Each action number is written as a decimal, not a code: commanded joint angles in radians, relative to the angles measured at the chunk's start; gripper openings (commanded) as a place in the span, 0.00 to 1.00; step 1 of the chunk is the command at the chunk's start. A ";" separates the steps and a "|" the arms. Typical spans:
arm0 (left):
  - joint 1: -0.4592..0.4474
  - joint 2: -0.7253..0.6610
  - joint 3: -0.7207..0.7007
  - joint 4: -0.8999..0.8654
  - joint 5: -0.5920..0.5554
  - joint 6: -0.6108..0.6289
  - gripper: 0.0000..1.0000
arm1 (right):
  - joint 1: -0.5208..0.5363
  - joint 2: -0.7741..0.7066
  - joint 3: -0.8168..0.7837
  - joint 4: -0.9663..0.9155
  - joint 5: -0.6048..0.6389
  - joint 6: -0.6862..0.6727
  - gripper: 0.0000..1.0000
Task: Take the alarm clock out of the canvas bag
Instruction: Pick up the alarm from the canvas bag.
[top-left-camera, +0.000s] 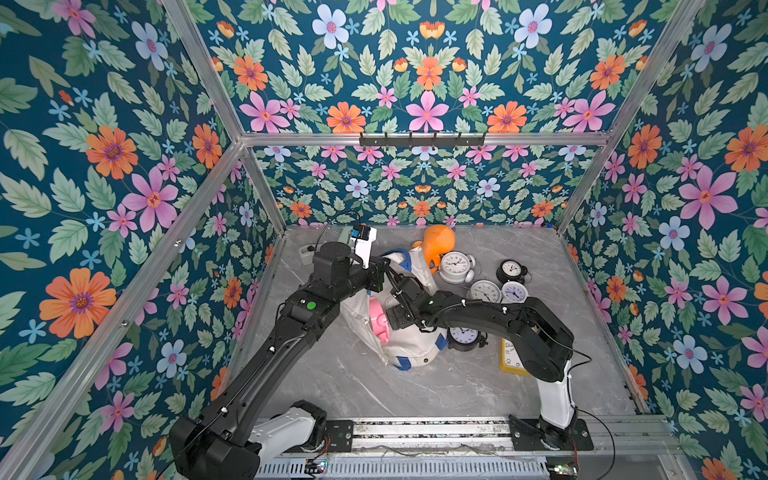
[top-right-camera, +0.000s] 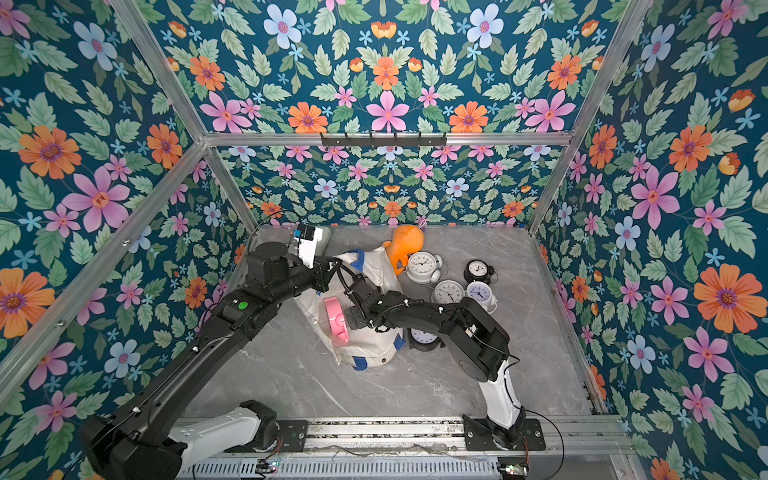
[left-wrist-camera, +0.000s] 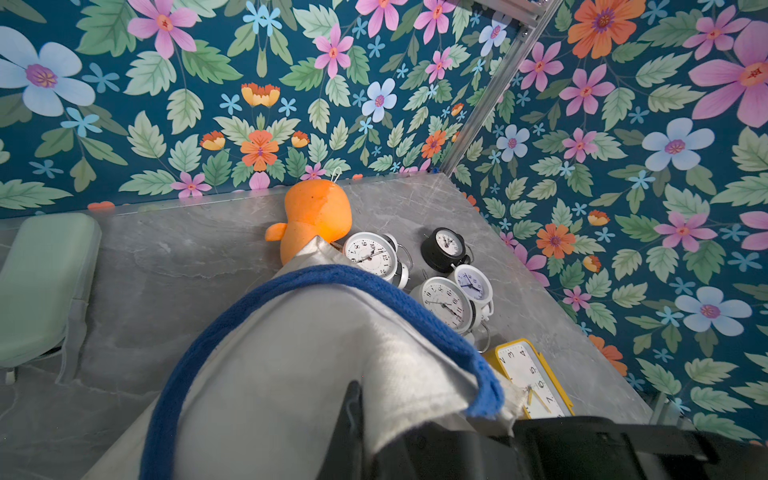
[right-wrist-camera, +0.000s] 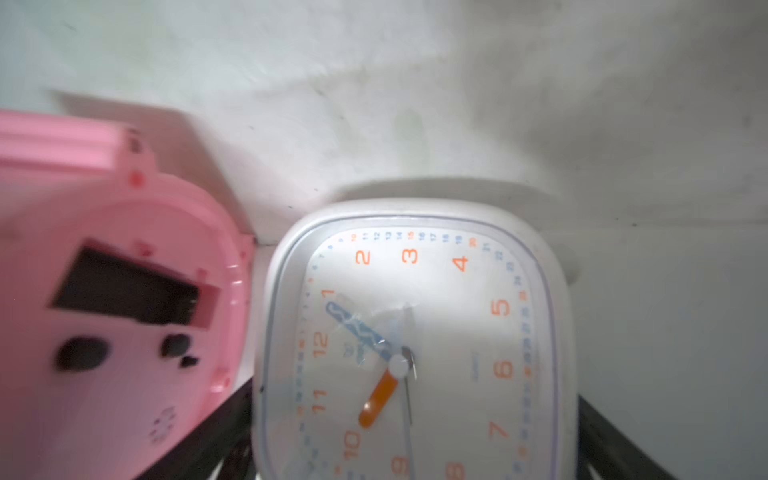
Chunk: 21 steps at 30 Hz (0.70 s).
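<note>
My left tool (top-left-camera: 386, 264): pinching the canvas bag's (top-left-camera: 411, 349) rim, mid-table (top-left-camera: 415, 395).
My right tool (right-wrist-camera: 415, 449): closed on the white clock (right-wrist-camera: 415, 324) inside the bag.
Done: 6 clocks (top-left-camera: 484, 291) lie outside, toward the table's right edge.
Left: lift it out; pink clock (top-left-camera: 379, 322) follows.
</note>
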<state>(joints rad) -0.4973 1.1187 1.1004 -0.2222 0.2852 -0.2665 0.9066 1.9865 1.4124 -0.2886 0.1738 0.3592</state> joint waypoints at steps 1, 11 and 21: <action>0.001 -0.004 -0.004 0.044 -0.042 -0.011 0.00 | 0.002 -0.046 0.011 -0.008 -0.058 -0.028 0.80; 0.002 0.031 0.009 -0.003 -0.187 -0.022 0.00 | 0.011 -0.175 -0.003 -0.072 -0.252 -0.075 0.77; 0.003 0.030 0.014 -0.005 -0.230 -0.029 0.00 | 0.021 -0.370 -0.063 -0.090 -0.300 -0.108 0.75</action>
<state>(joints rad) -0.4965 1.1542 1.1011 -0.2420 0.0910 -0.2882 0.9272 1.6661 1.3575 -0.3828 -0.1020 0.2764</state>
